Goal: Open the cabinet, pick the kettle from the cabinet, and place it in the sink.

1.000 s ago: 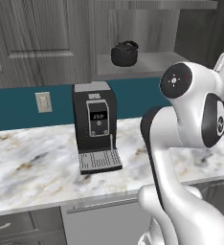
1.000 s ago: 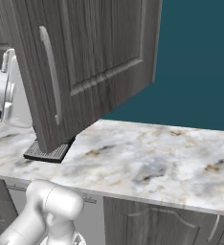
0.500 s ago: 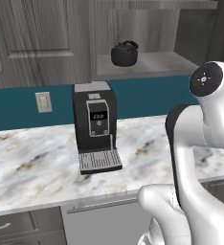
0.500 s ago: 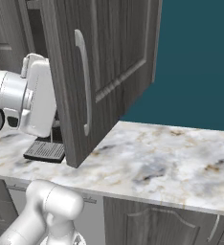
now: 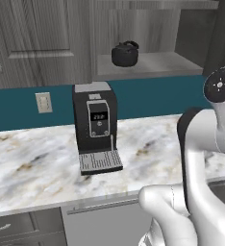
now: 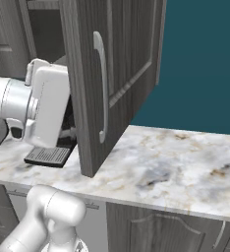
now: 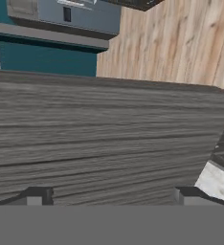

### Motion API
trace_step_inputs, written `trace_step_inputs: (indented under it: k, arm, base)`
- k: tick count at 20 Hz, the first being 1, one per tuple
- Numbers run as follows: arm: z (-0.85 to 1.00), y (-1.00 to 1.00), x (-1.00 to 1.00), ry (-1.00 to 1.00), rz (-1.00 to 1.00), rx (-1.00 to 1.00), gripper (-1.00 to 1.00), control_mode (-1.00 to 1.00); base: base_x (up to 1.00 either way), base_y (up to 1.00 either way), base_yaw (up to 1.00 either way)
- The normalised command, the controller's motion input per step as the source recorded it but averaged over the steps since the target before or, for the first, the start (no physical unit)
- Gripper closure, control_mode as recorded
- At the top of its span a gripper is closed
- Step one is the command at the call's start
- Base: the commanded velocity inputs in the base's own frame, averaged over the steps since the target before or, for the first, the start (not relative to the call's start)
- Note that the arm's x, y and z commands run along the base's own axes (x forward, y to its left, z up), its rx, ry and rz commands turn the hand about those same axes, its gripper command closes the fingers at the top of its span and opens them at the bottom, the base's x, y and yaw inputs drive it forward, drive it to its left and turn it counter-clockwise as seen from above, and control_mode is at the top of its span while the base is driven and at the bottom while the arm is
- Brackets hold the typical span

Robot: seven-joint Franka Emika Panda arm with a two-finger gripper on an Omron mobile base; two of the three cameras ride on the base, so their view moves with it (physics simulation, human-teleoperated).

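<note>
On cabinet [image 5: 148,65] shelf: squat glossy black kettle [image 5: 124,54], arched handle | claw [image 7: 111,195] released

Left base view: from behind-left of the arm, facing the coffee machine [image 5: 96,126] square on, mid-distance, open cabinet [image 5: 143,43] shelf above it. Right base view: from behind-right, looking left along the counter [image 6: 176,162]; same machine's drip tray [image 6: 48,156] visible. Hand view: pressed close against cabinet wood grain.

Black coffee machine [image 5: 96,126] upright on marble counter [image 5: 32,168], white wall outlet [image 5: 43,102] on teal backsplash [image 5: 143,99]
</note>
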Motion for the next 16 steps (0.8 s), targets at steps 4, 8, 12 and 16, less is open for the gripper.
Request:
trace_step_inputs:
  k: [4, 8, 12, 16]
  arm:
    - [0.0, 0.44, -0.14, 0.01, 0.08, -0.1, -1.0, -1.0]
    - [-0.05, 0.64, -0.05, 0.0, 0.1, -0.14, -1.0, -1.0]
    - [0.0, 0.63, -0.01, 0.1, 0.23, -0.14, -1.0, -1.0]
    - [0.13, 0.49, -0.08, 0.22, 0.4, -0.16, -1.0, -1.0]
  base:
    - [0.0, 0.0, 0.0]
    - [0.0, 0.0, 0.0]
    - [0.0, 0.0, 0.0]
    - [0.0, 0.0, 0.0]
